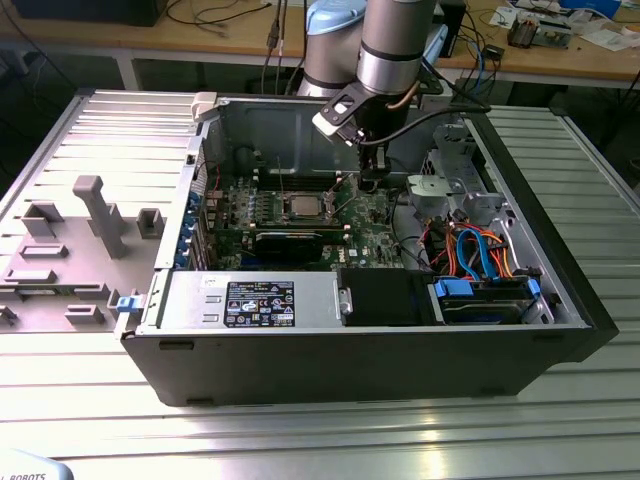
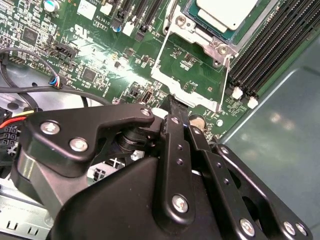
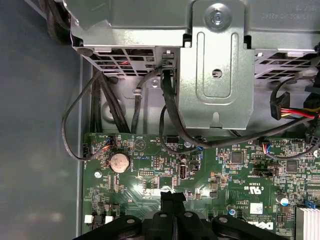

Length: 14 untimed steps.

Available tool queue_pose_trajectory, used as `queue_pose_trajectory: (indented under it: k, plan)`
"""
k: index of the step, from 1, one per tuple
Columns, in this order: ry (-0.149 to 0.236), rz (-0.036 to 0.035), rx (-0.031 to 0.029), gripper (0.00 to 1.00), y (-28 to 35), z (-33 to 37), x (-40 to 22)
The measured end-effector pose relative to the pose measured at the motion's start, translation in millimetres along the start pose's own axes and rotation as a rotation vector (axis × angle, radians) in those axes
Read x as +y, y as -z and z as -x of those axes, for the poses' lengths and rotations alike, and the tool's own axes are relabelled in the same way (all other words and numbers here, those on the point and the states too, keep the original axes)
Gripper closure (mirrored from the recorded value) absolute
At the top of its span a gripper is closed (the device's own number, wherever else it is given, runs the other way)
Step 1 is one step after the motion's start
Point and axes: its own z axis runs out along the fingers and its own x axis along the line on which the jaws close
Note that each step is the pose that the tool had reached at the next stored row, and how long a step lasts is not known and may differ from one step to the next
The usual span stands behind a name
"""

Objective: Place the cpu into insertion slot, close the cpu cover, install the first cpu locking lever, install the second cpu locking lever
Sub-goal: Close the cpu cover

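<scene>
Fingers [image 2: 175, 120] pressed together, holding nothing, tip just beside the free edge of the open cover [image 2: 164, 50]; cpu [image 2: 225, 12] sits directly beyond.

Silvery cpu [image 2: 227, 12] on green motherboard [image 3: 130, 187]; black end effector [image 3: 172, 196].

A green motherboard [image 1: 370, 235] lies flat in an open black computer case [image 1: 350, 360]. A long black card [image 1: 290, 240] stands across the motherboard. Just beside it, on the near side in the exterior view, sits a silvery power supply [image 1: 250, 300]. To the exterior view's right of the motherboard are a metal drive cage [image 1: 450, 185] and blue and orange cables [image 1: 480, 250]. A coin battery [image 3: 119, 162] sits on the motherboard near its edge, and black memory slots [image 2: 270, 45] run along another edge. Well apart from the motherboard, outside the case, lies a grey moulded panel [image 1: 80, 240].
</scene>
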Motion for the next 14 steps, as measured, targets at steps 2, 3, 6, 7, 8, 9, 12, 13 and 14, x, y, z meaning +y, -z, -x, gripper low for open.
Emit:
queue_pose_trajectory:
  k: [2, 3, 6, 7, 8, 9, 12, 13, 14]
  plan:
    - [0.000, 0.0005, 0.0000, 0.89, 0.0, 0.0, -0.3]
    - [0.000, 0.0009, 0.0001, 0.89, 0.0, 0.0, -0.6]
    - [0.000, 0.0050, -0.0001, 0.89, 0.0, -0.1, -2.9]
    - [0.000, 0.0070, -0.0001, 0.89, 0.0, -0.1, -3.4]
    - [0.000, 0.0116, -0.0002, 0.89, 0.0, -0.1, -4.4]
    - [0.000, 0.0139, -0.0003, 0.89, 0.0, -0.1, -5.0]
    - [0.000, 0.0142, -0.0003, 0.89, 0.0, -0.1, -5.1]
    - [0.000, 0.0142, -0.0003, 0.89, 0.0, -0.1, -5.1]
    - [0.000, 0.0142, -0.0003, 0.89, 0.0, -0.1, -5.1]
